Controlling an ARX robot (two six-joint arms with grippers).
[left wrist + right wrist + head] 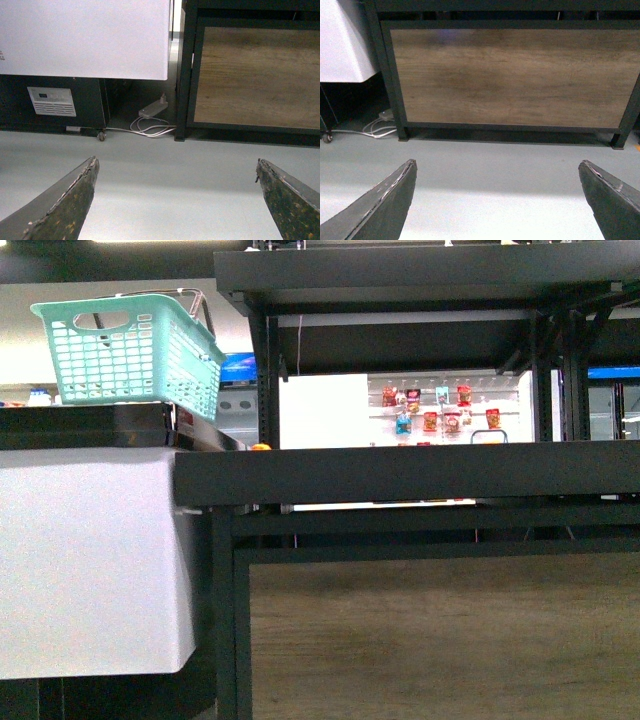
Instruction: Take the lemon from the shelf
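1. In the front view the shelf point(420, 472), a black metal rack, fills the right and centre of the frame. 1 dark tier with a raised lip runs across mid-height and another tier sits along the top edge.
2. A small yellow-orange round thing point(260, 447) peeks above the lip at the left end of the middle tier, beside an upright post. Whether it is the lemon cannot be told.
3. A wood-grain panel point(440, 640) closes the rack's lower part.
4. At the upper left, a turquoise plastic basket point(130, 350) with wire handles stands on a dark ledge above a white cabinet point(90, 560).
5. Through the rack's gap, coloured packets point(430, 410) hang on a far white wall.
6. Neither arm shows in the front view.
7. Left wrist view: the left gripper point(176, 167) is spread wide and holds nothing, over a grey floor point(160, 200). Beyond it a white power strip point(152, 108) with cables lies between the cabinet and the rack.
8. Right wrist view: the right gripper point(497, 167) is likewise spread wide and holds nothing, facing the wood panel.
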